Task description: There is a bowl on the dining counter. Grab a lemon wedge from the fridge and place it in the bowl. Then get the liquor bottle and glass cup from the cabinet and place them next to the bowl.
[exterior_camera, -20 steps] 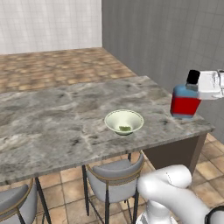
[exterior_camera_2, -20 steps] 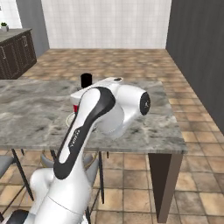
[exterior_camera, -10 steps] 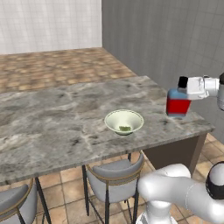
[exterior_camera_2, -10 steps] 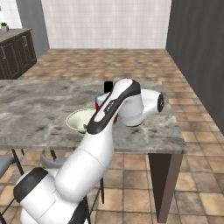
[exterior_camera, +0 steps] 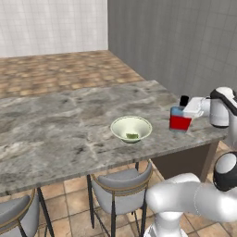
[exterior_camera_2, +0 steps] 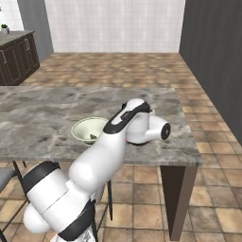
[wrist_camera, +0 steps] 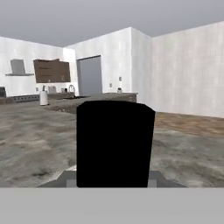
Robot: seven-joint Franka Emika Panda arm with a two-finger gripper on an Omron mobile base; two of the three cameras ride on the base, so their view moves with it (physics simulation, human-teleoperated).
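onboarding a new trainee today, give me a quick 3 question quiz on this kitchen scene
1. True or false: the liquor bottle stands to the right of the bowl in the left base view.
2. What does the gripper hold? A) glass cup B) liquor bottle C) nothing
3. Fill in: the bowl rests on the dining ____.

Key: 1 true. 2 B. 3 counter. A small green piece, likely the lemon wedge, lies in the bowl.
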